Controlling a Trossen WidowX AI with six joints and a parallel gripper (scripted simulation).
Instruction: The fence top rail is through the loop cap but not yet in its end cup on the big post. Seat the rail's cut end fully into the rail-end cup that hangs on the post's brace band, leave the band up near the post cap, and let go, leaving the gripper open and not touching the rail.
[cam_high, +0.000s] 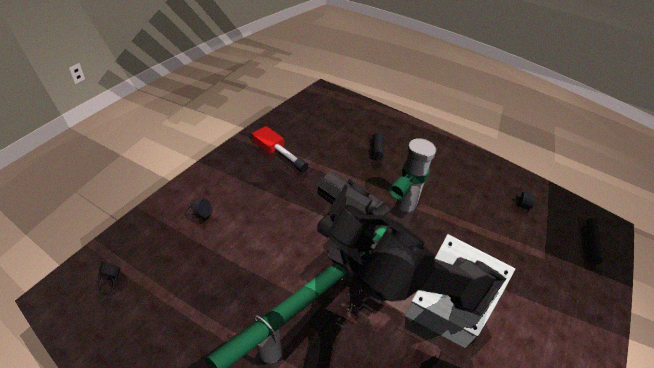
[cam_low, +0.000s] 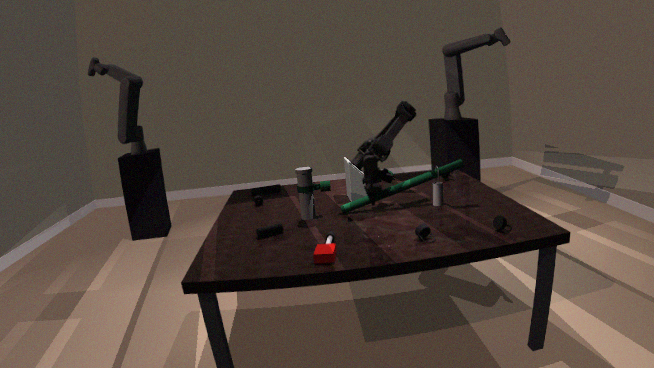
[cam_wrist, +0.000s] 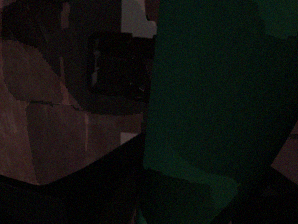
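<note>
A dark reddish-brown table (cam_high: 240, 240) (cam_low: 380, 240) bearing a red-headed mallet (cam_high: 268, 139) (cam_low: 325, 253).
</note>
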